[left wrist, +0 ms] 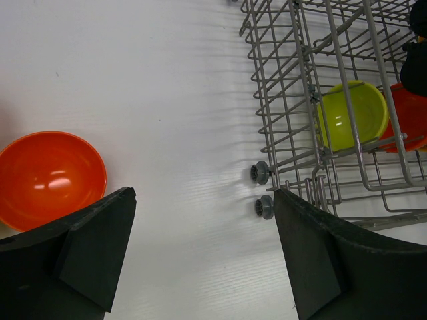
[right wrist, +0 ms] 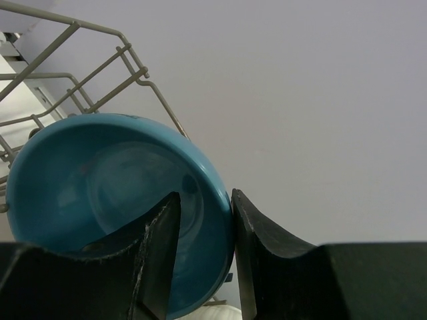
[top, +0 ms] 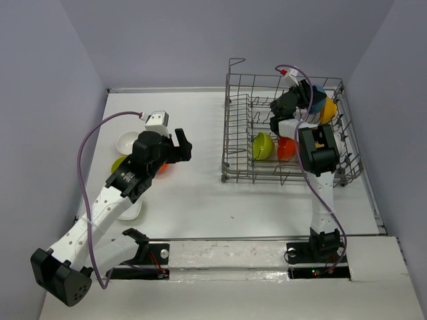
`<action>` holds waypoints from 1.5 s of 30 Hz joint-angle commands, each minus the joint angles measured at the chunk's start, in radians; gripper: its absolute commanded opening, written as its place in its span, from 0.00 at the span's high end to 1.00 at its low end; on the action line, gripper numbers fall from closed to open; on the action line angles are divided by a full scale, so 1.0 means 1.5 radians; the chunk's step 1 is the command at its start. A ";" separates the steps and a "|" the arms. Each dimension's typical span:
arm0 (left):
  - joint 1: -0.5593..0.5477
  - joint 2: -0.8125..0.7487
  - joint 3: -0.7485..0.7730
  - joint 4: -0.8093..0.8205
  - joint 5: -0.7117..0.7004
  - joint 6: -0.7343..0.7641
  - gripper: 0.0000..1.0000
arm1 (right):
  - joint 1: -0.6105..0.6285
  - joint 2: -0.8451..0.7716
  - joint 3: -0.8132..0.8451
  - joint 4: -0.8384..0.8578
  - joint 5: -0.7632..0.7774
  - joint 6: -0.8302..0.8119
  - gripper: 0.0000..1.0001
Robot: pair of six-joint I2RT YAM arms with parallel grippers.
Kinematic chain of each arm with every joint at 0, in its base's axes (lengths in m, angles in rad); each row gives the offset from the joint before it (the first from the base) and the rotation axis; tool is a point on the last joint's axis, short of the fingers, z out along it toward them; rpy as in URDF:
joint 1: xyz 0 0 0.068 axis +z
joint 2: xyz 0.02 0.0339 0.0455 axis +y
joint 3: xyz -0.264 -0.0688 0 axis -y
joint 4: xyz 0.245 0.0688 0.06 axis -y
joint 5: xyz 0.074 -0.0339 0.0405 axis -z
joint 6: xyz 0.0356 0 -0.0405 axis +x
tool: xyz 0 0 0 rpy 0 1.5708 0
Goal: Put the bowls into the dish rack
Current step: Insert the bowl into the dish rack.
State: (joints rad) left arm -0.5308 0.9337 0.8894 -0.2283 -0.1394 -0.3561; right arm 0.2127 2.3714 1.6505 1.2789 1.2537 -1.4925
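The grey wire dish rack [top: 230, 133] stands at the right. A lime green bowl [top: 263, 145], a red-orange bowl [top: 286, 148] and an orange-yellow bowl [top: 328, 110] stand in it. My right gripper [top: 309, 93] is over the rack's far right part, opening around the rim of a blue bowl [right wrist: 100, 187], one finger inside and one outside. My left gripper [top: 181, 147] is open and empty above the table, left of the rack. In the left wrist view a red-orange bowl [left wrist: 48, 177] lies beside its left finger, and the rack [left wrist: 293, 100] with the lime bowl [left wrist: 351, 115] is at the upper right.
On the table at the left lie a white bowl [top: 127, 142], a lime green bowl [top: 119, 163] partly under my left arm, and another white bowl [top: 130, 210] nearer the front. Grey walls close in the table. The rack has small wheels [left wrist: 259, 172] at its near corner.
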 commanded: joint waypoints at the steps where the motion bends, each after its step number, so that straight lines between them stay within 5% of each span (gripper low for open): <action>1: -0.004 -0.008 -0.011 0.019 0.000 0.008 0.07 | 0.011 0.026 0.000 -0.019 0.015 0.054 0.58; 10: -0.005 -0.010 -0.011 0.019 -0.002 0.009 0.07 | 0.017 0.019 0.004 -0.065 0.025 0.091 0.46; 45: -0.008 -0.013 -0.011 0.017 -0.005 0.009 0.07 | 0.023 -0.015 0.043 -0.371 0.057 0.326 0.34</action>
State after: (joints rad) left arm -0.5369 0.9337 0.8894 -0.2287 -0.1398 -0.3561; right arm 0.2577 2.3699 1.6905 0.8112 1.3750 -1.1069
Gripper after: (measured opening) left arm 0.928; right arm 0.644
